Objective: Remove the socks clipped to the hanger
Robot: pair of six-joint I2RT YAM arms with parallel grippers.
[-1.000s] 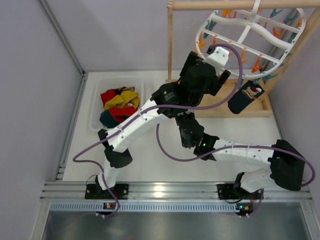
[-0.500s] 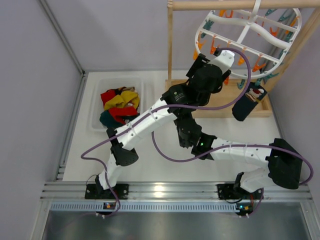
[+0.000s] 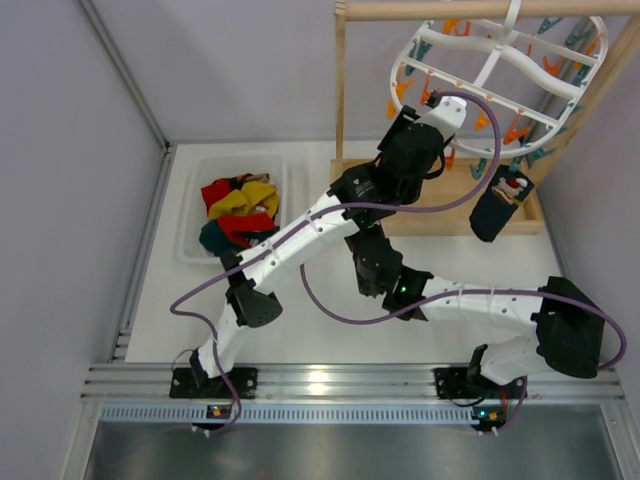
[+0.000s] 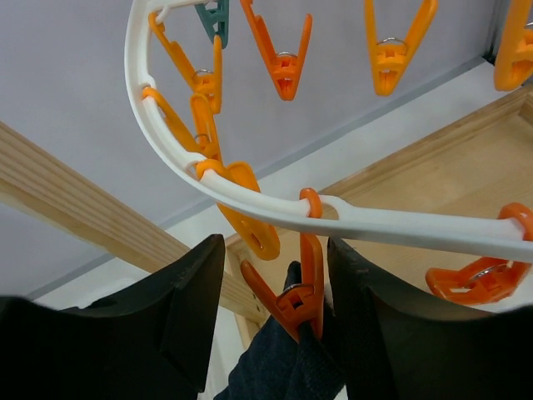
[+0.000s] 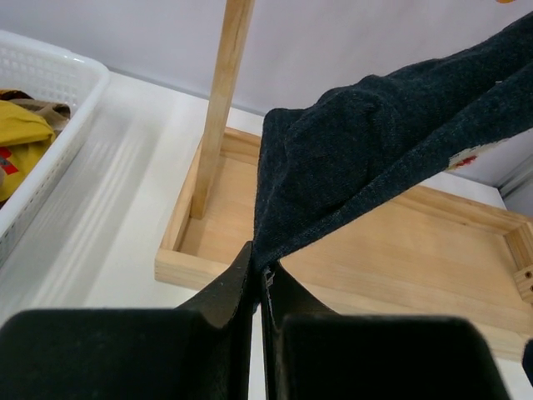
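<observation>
Navy sock pinched by right fingers; left fingers spread around orange clip.

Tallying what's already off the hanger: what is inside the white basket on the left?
Yellow, red and dark teal socks piled together in the basket. Anything beneath the pile is covered, so the count cannot be told.

The hanger crosses above the left pincer; an orange clip and dark sock fill its gap.
</observation>
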